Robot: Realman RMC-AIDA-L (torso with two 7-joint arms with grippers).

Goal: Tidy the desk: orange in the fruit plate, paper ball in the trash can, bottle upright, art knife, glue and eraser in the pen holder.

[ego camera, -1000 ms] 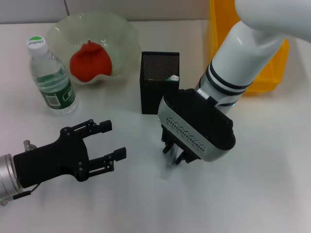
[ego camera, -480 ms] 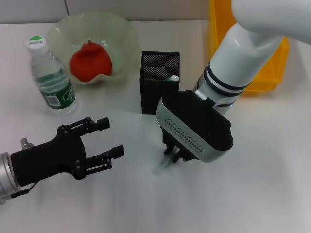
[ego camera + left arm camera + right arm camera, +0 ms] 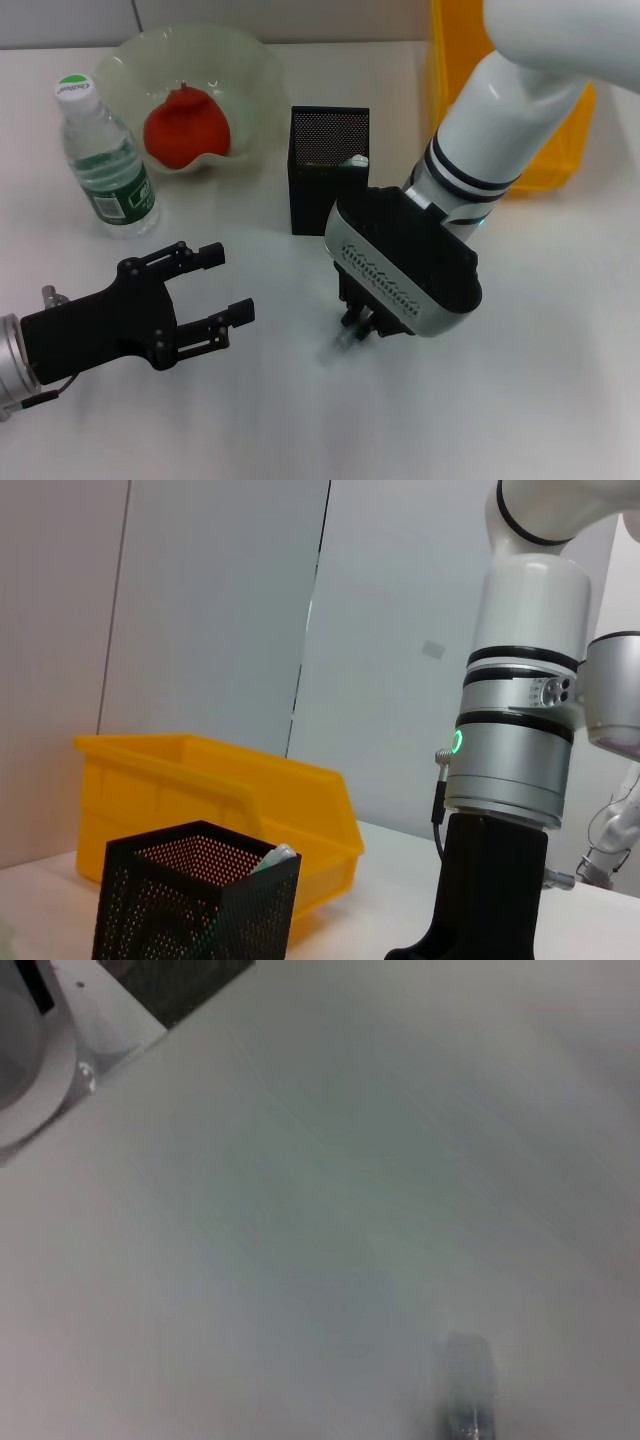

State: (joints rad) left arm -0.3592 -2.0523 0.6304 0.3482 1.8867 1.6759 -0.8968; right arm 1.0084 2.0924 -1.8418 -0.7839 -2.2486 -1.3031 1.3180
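Observation:
My right gripper point(image 3: 362, 325) hangs low over the table in front of the black mesh pen holder point(image 3: 328, 170), closed on a small pale object point(image 3: 338, 346). In the right wrist view this is a blurred grey piece point(image 3: 465, 1395), and I cannot tell what it is. A green-and-white item point(image 3: 355, 160) pokes out of the pen holder point(image 3: 195, 900). The orange point(image 3: 185, 125) lies in the pale fruit plate point(image 3: 250, 70). The bottle point(image 3: 105, 160) stands upright at the left. My left gripper point(image 3: 222, 285) is open and empty at the front left. No paper ball is in view.
A yellow bin point(image 3: 560, 150) stands at the back right, behind the right arm point(image 3: 510, 780). The same bin point(image 3: 220, 790) shows behind the pen holder in the left wrist view. White table surface lies between the two grippers.
The right gripper has closed on the small pale object. The left gripper drew back a little toward the left.

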